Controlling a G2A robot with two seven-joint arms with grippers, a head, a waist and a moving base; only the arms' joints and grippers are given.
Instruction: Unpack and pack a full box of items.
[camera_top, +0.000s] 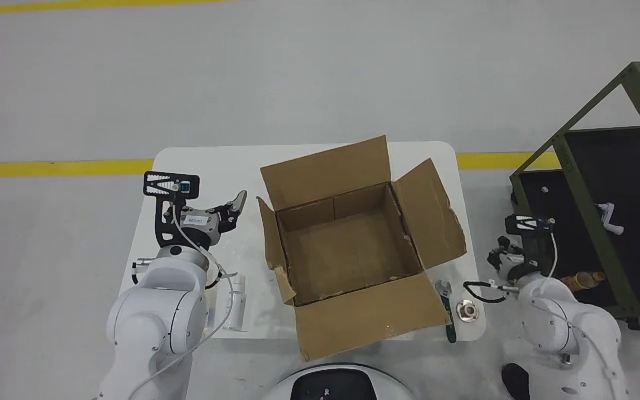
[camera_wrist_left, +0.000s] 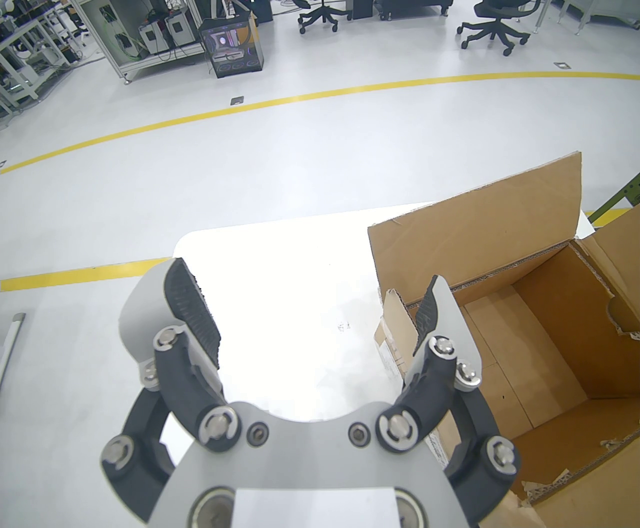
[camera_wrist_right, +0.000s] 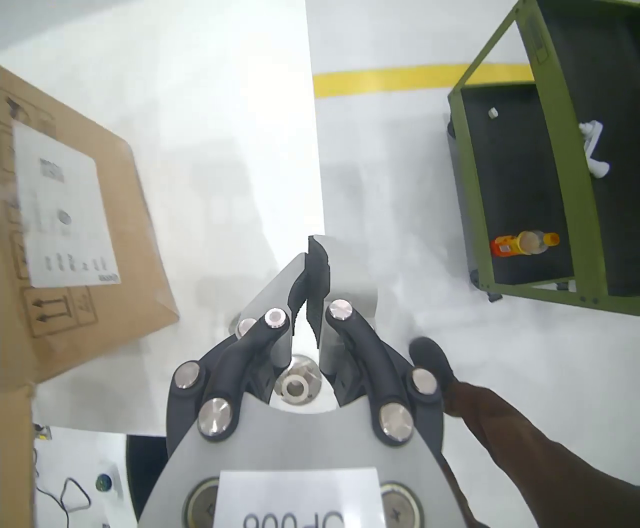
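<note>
At the left, the left gripper (camera_wrist_left: 307, 280) hangs spread wide, holding nothing, over the white table (camera_top: 200, 165). The brown cardboard box (camera_top: 345, 245) sits mid-table, its flaps splayed outward, edges torn and bare floor showing. At the right, the right gripper (camera_wrist_right: 315, 260) is pinched together above a round metal fitting (camera_wrist_right: 296, 386).

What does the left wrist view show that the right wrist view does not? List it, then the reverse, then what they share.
Left wrist view: the bare inside of the cardboard box and office chairs across the floor. Right wrist view: a green cart holding an orange bottle, a metal nut on the table, the box's outer label. Shared: box, table, yellow floor line.
</note>
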